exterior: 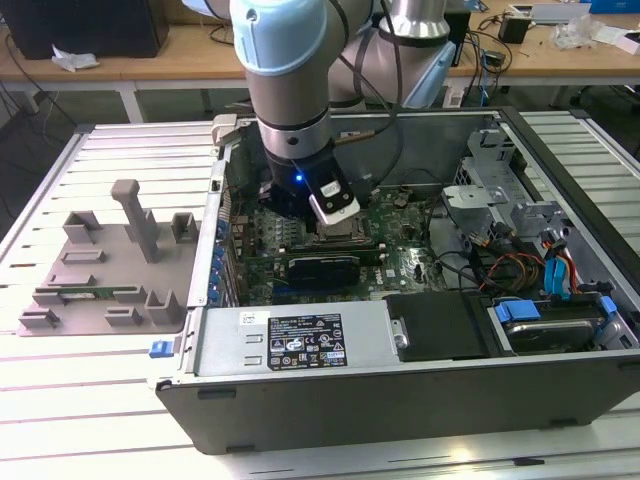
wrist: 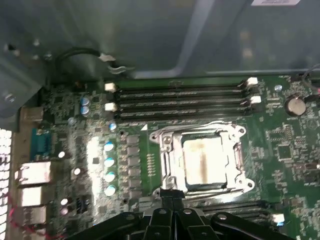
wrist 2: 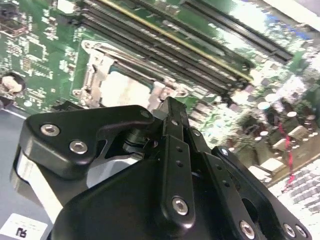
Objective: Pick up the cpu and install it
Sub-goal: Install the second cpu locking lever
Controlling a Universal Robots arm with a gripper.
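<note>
The cpu [wrist: 202, 160] lies flat inside the metal socket frame [wrist: 169, 159] on the green motherboard [wrist: 280, 145]; its silver-grey top reflects light. It also shows as a pale plate [wrist 2: 124, 90] in the second wrist view. My gripper [wrist: 172, 194] is down inside the computer case, its black fingers pressed together at the edge of the socket frame, beside the cpu. Nothing is held between them. In the second wrist view the gripper [wrist 2: 170, 106] tapers to a point just short of the socket. In the exterior view the arm's wrist [exterior: 295, 170] stands over the board.
Memory slots [wrist: 180, 100] run along one side of the socket. The case holds a power supply [exterior: 290, 342], a drive cage [exterior: 500, 195] and loose cables [exterior: 525, 268]. A grey slotted fixture tray [exterior: 110, 270] lies on the table at the exterior view's left.
</note>
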